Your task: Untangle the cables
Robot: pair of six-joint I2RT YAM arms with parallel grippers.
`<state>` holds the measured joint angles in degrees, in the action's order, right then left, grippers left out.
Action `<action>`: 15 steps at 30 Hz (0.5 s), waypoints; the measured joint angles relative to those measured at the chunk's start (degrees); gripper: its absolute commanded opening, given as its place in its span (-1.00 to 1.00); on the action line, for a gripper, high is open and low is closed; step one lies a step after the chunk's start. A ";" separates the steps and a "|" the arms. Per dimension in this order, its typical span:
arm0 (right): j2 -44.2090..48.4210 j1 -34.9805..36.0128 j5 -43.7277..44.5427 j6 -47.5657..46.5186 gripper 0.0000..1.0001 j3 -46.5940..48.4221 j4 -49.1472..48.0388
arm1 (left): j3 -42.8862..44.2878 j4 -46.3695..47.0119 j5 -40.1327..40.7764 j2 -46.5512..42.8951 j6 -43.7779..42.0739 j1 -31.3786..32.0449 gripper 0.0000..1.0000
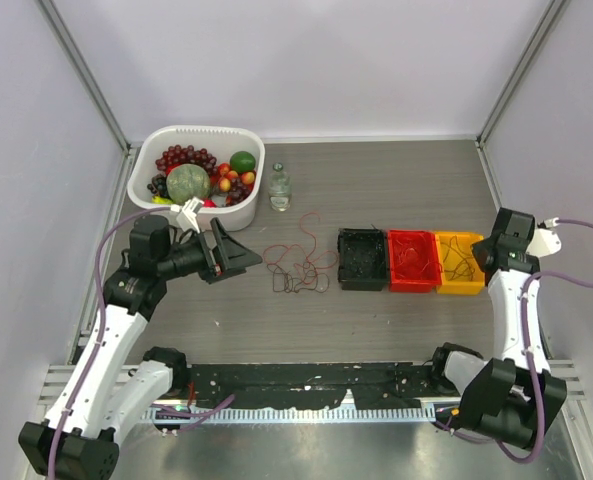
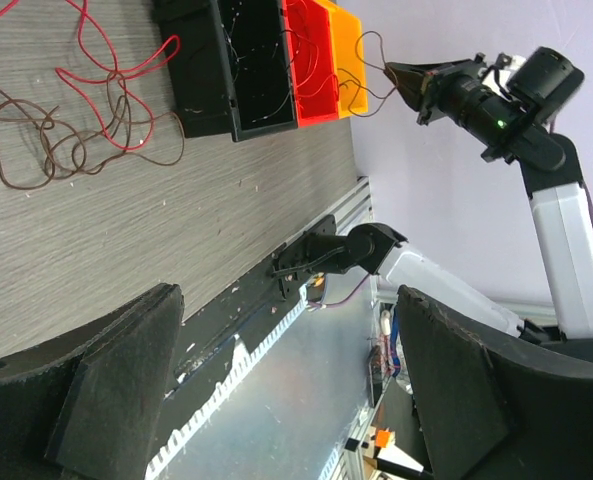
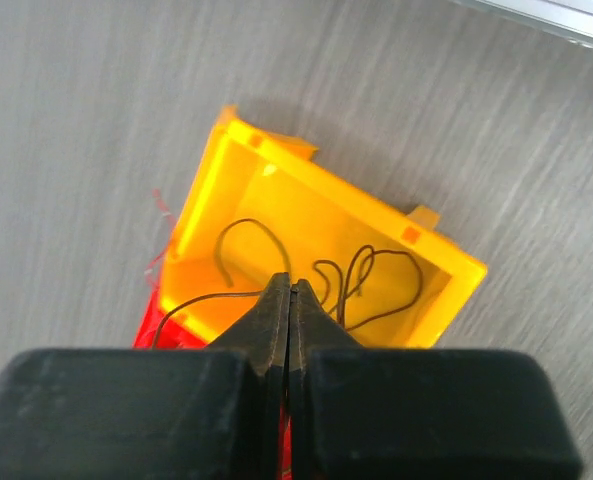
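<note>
Tabletop (image 1: 396, 330): grey wood grain, both arm bases at the near edge.

Left arm (image 1: 116, 320): runs up the left side with the elbow bent and the wrist turned toward the right. The left gripper (image 1: 238, 252) sits just left of the loose cables (image 1: 298, 268), its fingers (image 2: 96, 390) spread wide.

Right arm (image 1: 511, 310): stands nearly upright on the right side, with the wrist bent left over the bins. The right gripper (image 3: 291, 288) is above the yellow bin (image 3: 306, 200). Its fingers are pressed together at the tips and pinch a dark brown cable (image 3: 361, 275) whose loops lie inside that bin.

White tub (image 1: 141, 190) of fruit at far left, with a small clear bottle (image 1: 279, 188) just beside it on its right.

Bins: the black bin (image 1: 342, 260), the red bin (image 1: 414, 288) and the yellow one stand touching in a row, yellow at the right end.

Loose cables: red and dark brown strands lie tangled on the bare tabletop between the left gripper and the black bin.

View notes: the top view is too coarse to show the right fingers' hold. The left wrist view catches it from the side: the thin cable arcs from the fingertips down into the yellow bin. The right wrist view looks straight down into the yellow bin, with a corner of the red bin beside it.
</note>
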<state>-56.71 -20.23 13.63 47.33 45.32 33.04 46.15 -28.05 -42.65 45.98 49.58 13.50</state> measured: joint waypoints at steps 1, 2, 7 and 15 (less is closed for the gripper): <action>-0.68 0.15 0.68 0.02 -0.99 -0.37 0.04 | -0.11 -0.02 -0.02 -0.37 0.00 0.00 0.82; -1.79 0.20 1.66 -0.02 -0.99 -0.79 0.07 | -0.22 -0.02 -0.02 -0.74 0.00 0.00 0.82; -9.81 0.17 5.99 -0.28 -0.99 -1.46 -0.26 | -0.98 -0.09 0.02 -2.32 -0.09 0.00 0.82; -9.94 1.64 6.93 -4.74 -0.32 -2.51 -2.10 | -3.17 -0.57 0.98 -1.38 -1.62 0.02 0.82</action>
<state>-66.65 -18.59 20.56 42.59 42.81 30.94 42.98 -28.62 -41.67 44.60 47.97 13.52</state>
